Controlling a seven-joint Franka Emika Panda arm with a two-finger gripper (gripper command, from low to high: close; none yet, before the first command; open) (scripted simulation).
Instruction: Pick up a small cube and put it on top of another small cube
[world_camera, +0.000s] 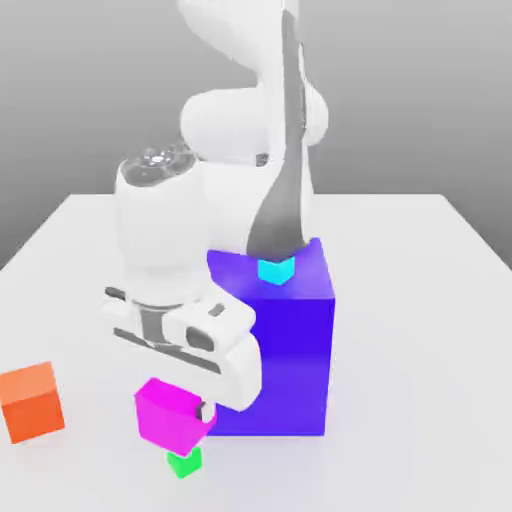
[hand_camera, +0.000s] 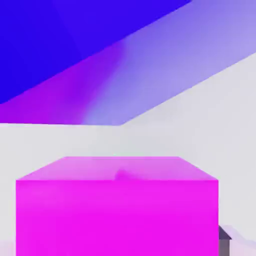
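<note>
Orange cube (world_camera: 32, 401) on white table (world_camera: 430, 330), well apart from purple block (world_camera: 290, 350); tiny cyan cube (world_camera: 276, 270) atop block.

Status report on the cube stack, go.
Gripper shut on magenta cube. Cube held just above green cube, whether touching unclear. Purple block close alongside, cyan cube on it; orange cube well off.

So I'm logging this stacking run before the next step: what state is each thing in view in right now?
gripper: shut on the magenta cube, pointing down.
magenta cube: held, slightly tilted, just above the green cube; contact cannot be told.
green cube: on the table, partly hidden under the magenta cube.
purple block: upright on the table.
cyan cube: resting on top of the purple block.
orange cube: on the table, apart at the exterior view's left.
</note>
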